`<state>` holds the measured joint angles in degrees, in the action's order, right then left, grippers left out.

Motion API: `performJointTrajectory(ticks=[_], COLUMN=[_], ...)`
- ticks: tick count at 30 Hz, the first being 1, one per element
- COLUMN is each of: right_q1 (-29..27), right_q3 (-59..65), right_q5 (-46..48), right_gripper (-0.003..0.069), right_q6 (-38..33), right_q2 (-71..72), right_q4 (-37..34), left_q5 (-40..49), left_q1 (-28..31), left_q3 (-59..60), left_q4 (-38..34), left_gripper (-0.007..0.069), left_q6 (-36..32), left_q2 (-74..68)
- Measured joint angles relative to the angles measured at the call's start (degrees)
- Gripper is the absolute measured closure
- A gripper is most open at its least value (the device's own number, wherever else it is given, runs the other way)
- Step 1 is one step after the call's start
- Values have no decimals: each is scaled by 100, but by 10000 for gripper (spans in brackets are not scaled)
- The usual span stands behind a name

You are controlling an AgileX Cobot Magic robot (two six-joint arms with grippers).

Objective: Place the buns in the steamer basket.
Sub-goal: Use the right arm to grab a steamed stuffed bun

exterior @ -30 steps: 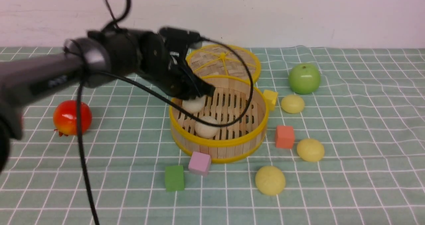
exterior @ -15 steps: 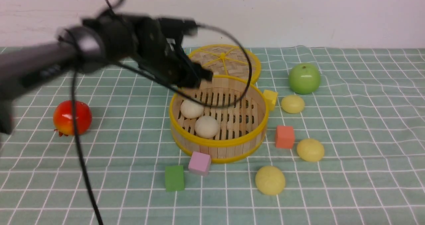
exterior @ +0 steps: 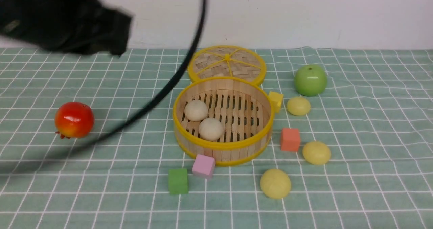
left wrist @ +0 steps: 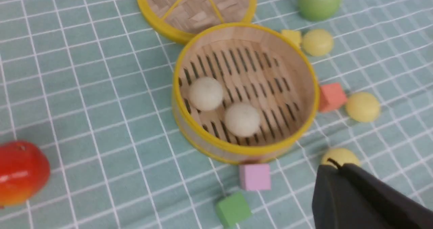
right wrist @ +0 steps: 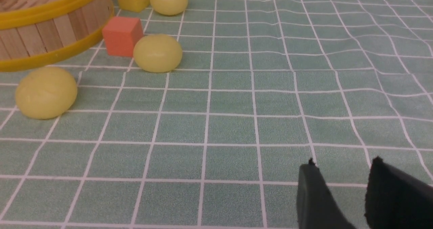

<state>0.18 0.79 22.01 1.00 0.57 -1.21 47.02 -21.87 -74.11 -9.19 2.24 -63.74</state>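
We see our left tool (left wrist: 335,166) pressed together and empty, our right tool (right wrist: 343,163) spread over the table (right wrist: 236,97); two white buns (exterior: 211,129) lie in the basket (exterior: 223,147), three yellow buns (exterior: 316,152) outside, to its right

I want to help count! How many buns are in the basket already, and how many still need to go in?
Done: two off-white buns lie inside the steamer basket. In hand: nothing; the left gripper is shut and empty, the right gripper open and empty. Left: three yellow buns sit on the cloth outside it.
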Motion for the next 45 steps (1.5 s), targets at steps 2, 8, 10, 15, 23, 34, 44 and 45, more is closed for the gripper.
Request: performJointTrajectory(ticks=[2,8,10,15,23,34,44,45], right_q1=[0,0,0,0,0,0,0,24], right_q3=[0,0,0,0,0,48,65,33], right_q5=[0,0,0,0,0,-314,-2166,-2127], right_gripper=[419,419,419,419,419,419,419,419], right_q6=[0,-6,-6,-6,-6,282,1793,1793], right_q2=[0,0,0,0,0,0,0,0], right_q4=[0,0,0,0,0,-331,-2886,-2989], left_q5=[-637,-2243,-2721,-3627,-3801,-3762,-3752,-3751], left_q1=[0,0,0,0,0,0,0,0], left_q3=[1145,3917,4716,6008,6510,6525,6542,6549], left_q4=[-133,-303,-413,-730,-891,-922,-922,-922], left_gripper=[638,638,638,638,638,638,638,638], left_q6=[0,0,0,0,132,137,147,149], left_q2=[931,3172,3806,5225,6107,6112,6112,6112])
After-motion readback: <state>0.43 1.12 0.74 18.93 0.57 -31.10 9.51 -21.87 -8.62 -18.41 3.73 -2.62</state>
